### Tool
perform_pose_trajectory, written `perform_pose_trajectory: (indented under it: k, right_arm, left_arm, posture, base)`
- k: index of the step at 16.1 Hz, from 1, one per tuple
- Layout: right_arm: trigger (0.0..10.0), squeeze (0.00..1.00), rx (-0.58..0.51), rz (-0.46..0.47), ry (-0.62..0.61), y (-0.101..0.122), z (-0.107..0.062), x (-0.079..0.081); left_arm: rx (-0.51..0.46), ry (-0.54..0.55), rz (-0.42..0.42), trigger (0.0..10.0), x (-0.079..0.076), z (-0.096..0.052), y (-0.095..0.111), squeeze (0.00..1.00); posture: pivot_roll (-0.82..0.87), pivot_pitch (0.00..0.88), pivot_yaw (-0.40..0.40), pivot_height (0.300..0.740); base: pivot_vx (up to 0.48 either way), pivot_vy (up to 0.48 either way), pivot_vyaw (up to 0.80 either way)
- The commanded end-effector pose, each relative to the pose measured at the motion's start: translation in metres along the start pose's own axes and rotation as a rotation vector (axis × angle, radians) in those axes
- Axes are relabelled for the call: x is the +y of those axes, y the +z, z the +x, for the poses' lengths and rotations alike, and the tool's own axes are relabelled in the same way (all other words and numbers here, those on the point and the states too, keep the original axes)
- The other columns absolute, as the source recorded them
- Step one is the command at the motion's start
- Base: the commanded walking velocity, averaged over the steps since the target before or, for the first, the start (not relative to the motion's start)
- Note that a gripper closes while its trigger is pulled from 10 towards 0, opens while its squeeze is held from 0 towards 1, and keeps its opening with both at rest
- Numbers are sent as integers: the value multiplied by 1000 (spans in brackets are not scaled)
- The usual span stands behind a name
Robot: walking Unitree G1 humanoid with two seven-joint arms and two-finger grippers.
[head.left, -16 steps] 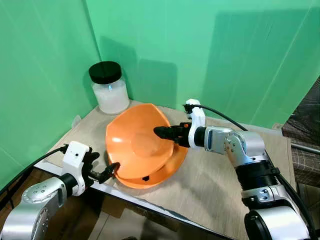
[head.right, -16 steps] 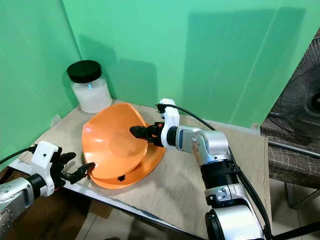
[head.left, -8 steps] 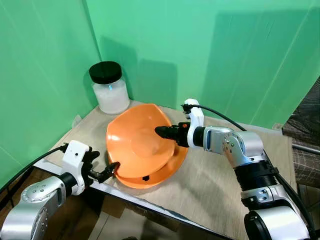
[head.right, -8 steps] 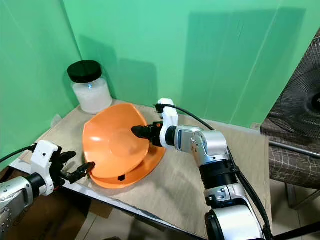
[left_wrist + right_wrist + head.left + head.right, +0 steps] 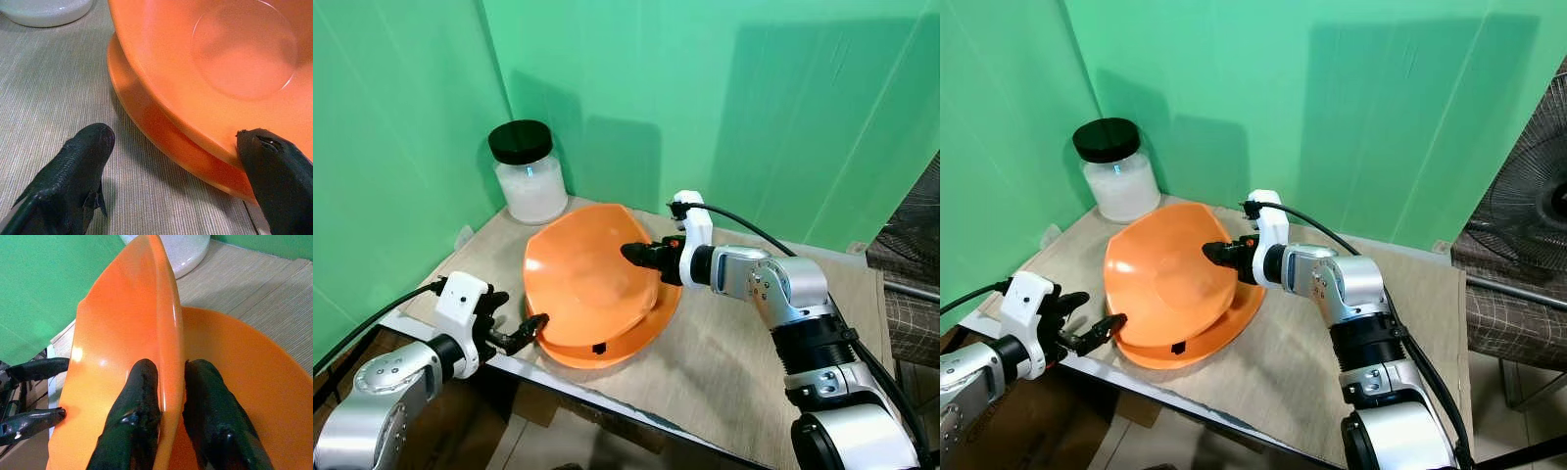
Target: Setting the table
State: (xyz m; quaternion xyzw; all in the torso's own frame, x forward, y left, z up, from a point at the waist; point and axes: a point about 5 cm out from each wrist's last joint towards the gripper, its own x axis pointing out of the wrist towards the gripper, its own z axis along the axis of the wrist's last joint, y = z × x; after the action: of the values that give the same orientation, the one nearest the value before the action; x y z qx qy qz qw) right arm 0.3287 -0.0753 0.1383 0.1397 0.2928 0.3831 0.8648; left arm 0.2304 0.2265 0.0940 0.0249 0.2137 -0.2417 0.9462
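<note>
We see a wood-grain table (image 5: 724, 362) in a corner of green backdrop walls (image 5: 724, 108). At its 11 o'clock stands a black-lidded jar (image 5: 529, 183) of white contents. 2 stacked orange plates sit near the front edge: the upper plate (image 5: 582, 284) tilts up, pinched by the right gripper (image 5: 634, 254) at its 2 o'clock rim; the lower plate (image 5: 651, 328) lies flat. The left gripper (image 5: 530, 328), fingers spread, perhaps touches the plates' 7 o'clock edge.

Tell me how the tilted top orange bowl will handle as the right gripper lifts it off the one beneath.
The top orange bowl looks stiff: pinched at one rim by the right gripper, it holds its shape. Its glossy surface suggests it may slip. Held at one edge only, it will probably swing or pivot, while its low edge rests on the lower bowl.
</note>
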Motion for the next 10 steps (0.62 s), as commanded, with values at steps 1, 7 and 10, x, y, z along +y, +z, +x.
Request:
perform_pose_trajectory:
  k: [1,7,10]
  right_arm:
    - [0,0,-20,-17,-4,3,-2,0]
    - [0,0,-86,7,22,6,-7,4]
    - [0,0,-126,53,11,-1,-13,4]
  left_arm:
    - [34,29,22,10000,6,0,-2,0]
    - [-67,97,-67,10000,13,5,18,914]
    - [-154,93,-53,10000,10,2,38,1000]
  posture:
    - [-24,0,66,740]
    - [-58,0,42,740]
    - [-63,0,55,740]
  base:
    - [0,0,0]
    - [0,0,0]
    - [0,0,0]
